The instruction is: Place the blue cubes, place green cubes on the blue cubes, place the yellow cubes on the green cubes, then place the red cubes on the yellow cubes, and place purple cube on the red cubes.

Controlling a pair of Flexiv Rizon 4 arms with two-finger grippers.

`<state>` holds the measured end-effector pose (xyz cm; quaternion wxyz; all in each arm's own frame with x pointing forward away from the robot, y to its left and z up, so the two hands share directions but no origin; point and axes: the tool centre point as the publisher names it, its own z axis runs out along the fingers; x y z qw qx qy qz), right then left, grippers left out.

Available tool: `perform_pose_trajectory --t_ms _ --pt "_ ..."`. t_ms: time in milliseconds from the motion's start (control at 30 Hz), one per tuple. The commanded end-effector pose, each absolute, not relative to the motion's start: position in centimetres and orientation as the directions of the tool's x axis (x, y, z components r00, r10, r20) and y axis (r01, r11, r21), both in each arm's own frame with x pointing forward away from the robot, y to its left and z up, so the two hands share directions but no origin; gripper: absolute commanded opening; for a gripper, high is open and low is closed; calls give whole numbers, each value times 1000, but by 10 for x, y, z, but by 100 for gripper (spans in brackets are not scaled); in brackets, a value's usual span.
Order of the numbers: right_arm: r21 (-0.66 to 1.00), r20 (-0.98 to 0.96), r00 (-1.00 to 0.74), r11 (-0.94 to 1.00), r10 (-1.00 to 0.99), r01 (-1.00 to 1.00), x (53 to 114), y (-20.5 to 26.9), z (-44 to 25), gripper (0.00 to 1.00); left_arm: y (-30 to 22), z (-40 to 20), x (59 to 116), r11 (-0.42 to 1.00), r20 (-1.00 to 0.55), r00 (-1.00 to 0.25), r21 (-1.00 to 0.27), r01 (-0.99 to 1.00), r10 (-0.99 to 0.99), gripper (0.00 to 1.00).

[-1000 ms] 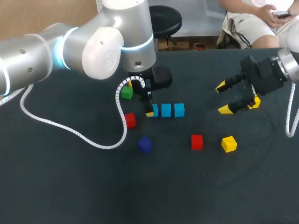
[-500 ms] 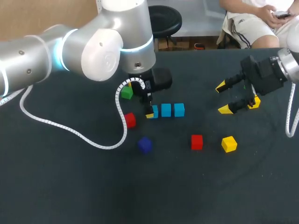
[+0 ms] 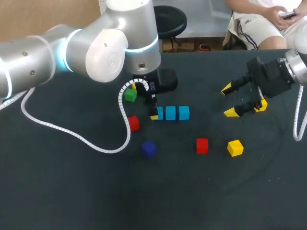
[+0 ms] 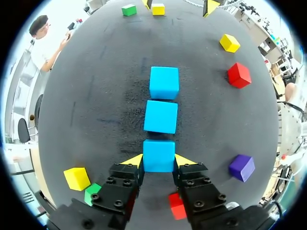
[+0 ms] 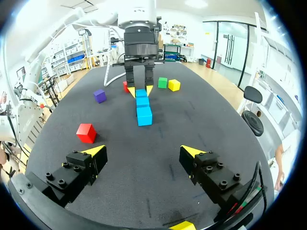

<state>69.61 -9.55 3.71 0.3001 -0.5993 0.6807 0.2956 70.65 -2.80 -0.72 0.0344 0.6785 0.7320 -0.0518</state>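
Observation:
Three blue cubes lie in a row mid-table. My left gripper [image 3: 154,114] [image 4: 159,161] is shut on the end blue cube [image 4: 158,155] [image 3: 159,113], a yellow tip pressed to each side. The middle blue cube [image 4: 160,116] and far blue cube [image 4: 164,82] [image 3: 184,112] continue the line ahead of it. A green cube [image 3: 130,95], a red cube [image 3: 134,123] and the purple cube [image 3: 148,148] sit beside that gripper. Another red cube [image 3: 202,145] and a yellow cube [image 3: 235,147] lie toward the right. My right gripper [image 3: 232,101] [image 5: 144,153] hovers open and holds nothing.
A second yellow cube [image 3: 261,104] peeks out behind my right gripper, and a green cube [image 4: 128,9] lies beside it. A further yellow cube [image 4: 76,178] sits by the green one near my left gripper. My left arm's white cable [image 3: 72,134] trails over the dark tabletop [image 3: 72,191].

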Motion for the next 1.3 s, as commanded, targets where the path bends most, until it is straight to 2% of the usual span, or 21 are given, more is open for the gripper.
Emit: perform_pose_trajectory --t_ms 33,1300 --pt "42 -764 -100 107 -637 -993 696 -96 37 100 -29 -8 711 55 -125 -57 -25 998 991 0" --pt "42 -764 -100 107 -637 -993 696 -96 37 100 -28 -10 709 59 -124 -64 -43 997 990 1"
